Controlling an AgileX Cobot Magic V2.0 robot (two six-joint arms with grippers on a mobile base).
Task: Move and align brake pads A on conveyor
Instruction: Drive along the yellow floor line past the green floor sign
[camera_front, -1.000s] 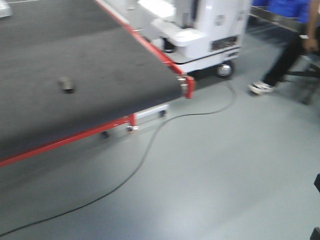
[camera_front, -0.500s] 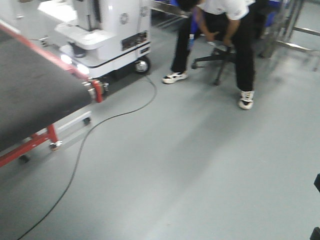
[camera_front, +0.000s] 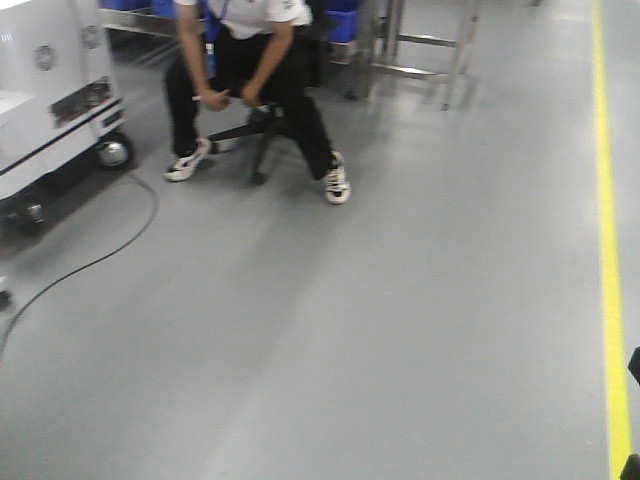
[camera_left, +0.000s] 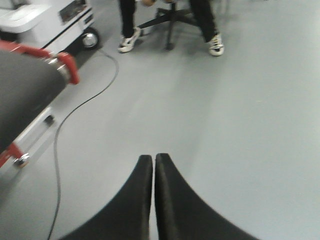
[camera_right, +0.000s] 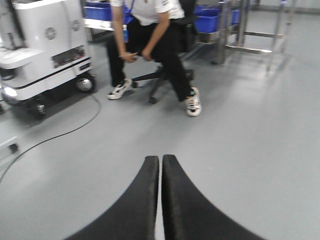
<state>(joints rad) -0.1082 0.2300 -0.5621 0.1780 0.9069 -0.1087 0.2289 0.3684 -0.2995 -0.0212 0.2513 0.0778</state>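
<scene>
No brake pads A show in any current view. One corner of the conveyor (camera_left: 22, 85), charcoal belt with a red edge strip, fills the left side of the left wrist view; it is out of the front view. My left gripper (camera_left: 153, 157) hangs over bare grey floor to the right of that corner, shut with nothing between its fingers. Also shut and empty, my right gripper (camera_right: 160, 158) is above open floor.
A person (camera_front: 250, 70) sits on a wheeled stool (camera_front: 255, 130) ahead. A white mobile machine (camera_front: 50, 90) stands at the left, with a black cable (camera_front: 90, 265) trailing over the floor. A yellow line (camera_front: 608, 250) runs along the right. Steel frames and blue bins (camera_right: 207, 22) stand behind.
The view has swung to the right: the conveyor and the dark pad on it have slid out of the front view, and the yellow line has come in.
</scene>
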